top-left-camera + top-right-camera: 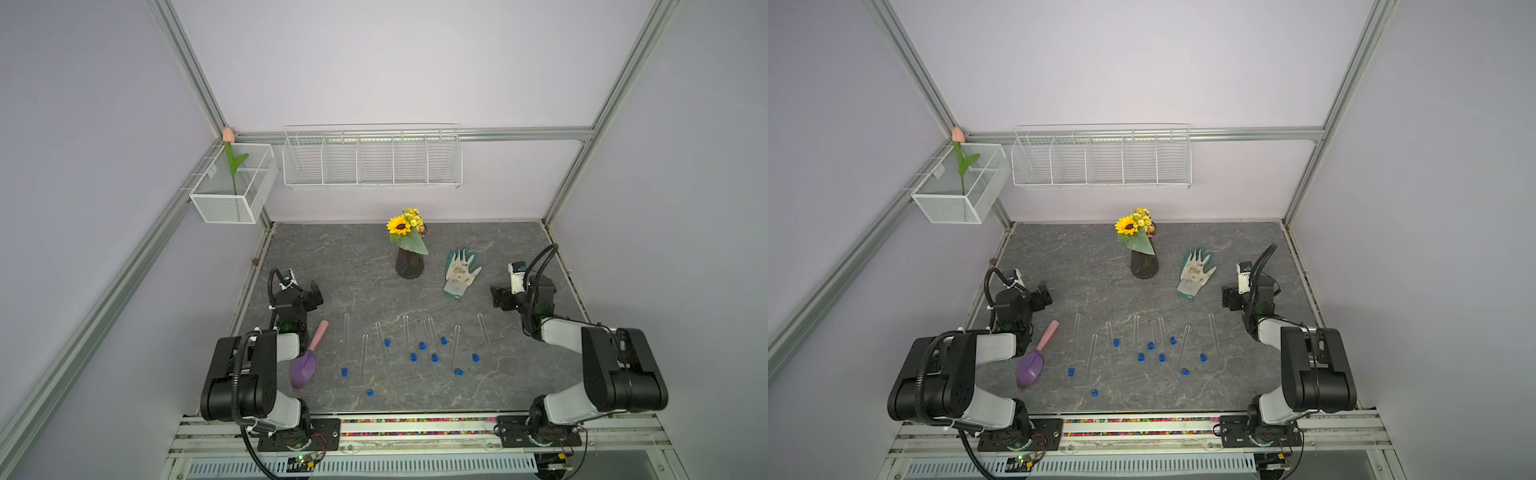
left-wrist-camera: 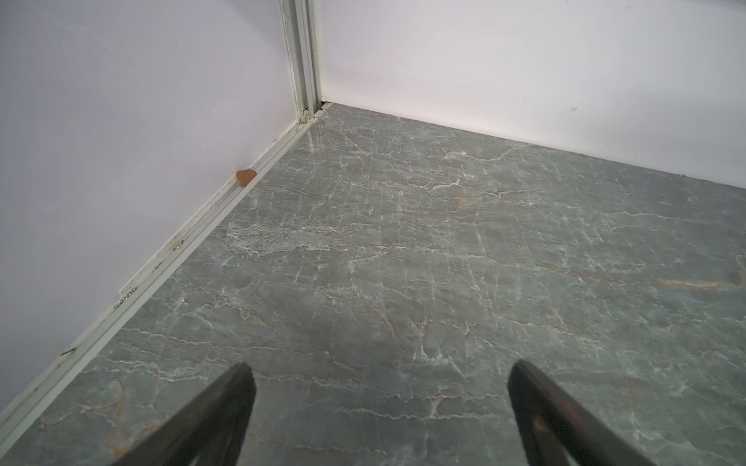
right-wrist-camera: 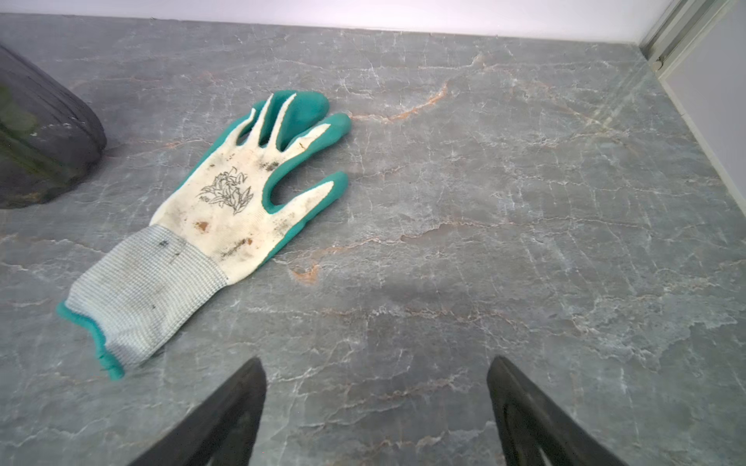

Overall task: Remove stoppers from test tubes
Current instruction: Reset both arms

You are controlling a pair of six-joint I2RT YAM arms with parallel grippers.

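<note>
Hanging spread and empty, the left tool and right tool are pointing at the tabletop, well apart from the tubes and stoppers lying between them. Being round and loose, the tubes are likely risking a roll under a clumsy pinch, scattering the tiny stoppers.

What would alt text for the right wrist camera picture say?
A soiled white-and-teal glove lies flat on the grey stone-look table, ahead of the right gripper, whose two dark jaws stand wide open and empty. Part of a dark vase shows at the picture's edge.
</note>
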